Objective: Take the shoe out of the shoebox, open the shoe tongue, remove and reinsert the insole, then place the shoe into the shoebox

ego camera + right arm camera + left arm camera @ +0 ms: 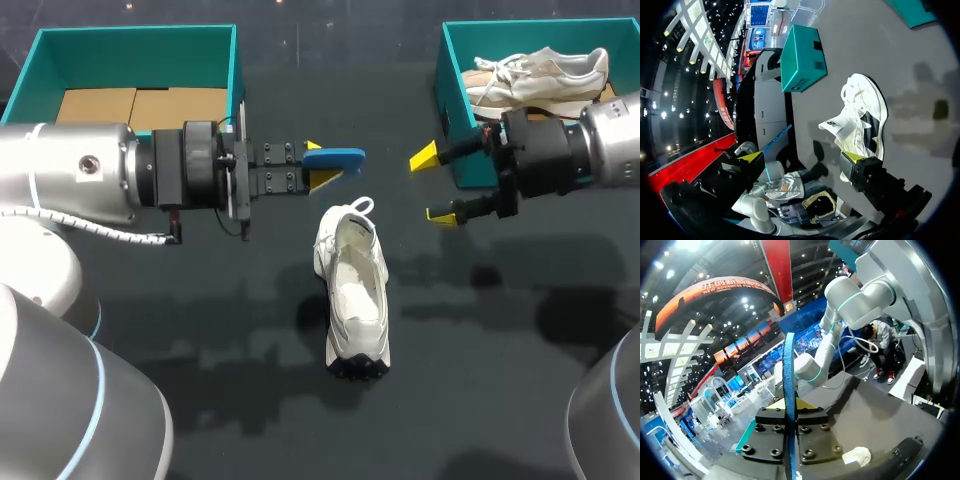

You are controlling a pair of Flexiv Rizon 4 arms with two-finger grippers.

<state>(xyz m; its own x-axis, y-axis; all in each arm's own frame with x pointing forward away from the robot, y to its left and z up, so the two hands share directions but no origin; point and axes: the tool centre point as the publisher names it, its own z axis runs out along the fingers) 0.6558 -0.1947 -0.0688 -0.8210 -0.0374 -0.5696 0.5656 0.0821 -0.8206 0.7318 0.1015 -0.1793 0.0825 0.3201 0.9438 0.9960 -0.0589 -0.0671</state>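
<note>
A white shoe (352, 290) lies on the dark table, heel toward the front edge, with its opening facing up. My left gripper (322, 168) hovers behind the shoe, shut on a blue insole (335, 157) that sticks out past its yellow tips. In the left wrist view the insole (788, 385) stands edge-on between the fingers of the left gripper (789, 409), with the shoe (857, 456) off to one side below. My right gripper (434, 185) is open and empty, right of the insole. In the right wrist view, the shoe (862, 120) lies ahead of the right gripper (804, 157), and the insole (776, 139) shows beyond.
A teal shoebox (40, 60) with a cardboard floor stands at the back left. Another teal shoebox (452, 70) at the back right holds a second pale shoe (540, 75), just behind my right gripper.
</note>
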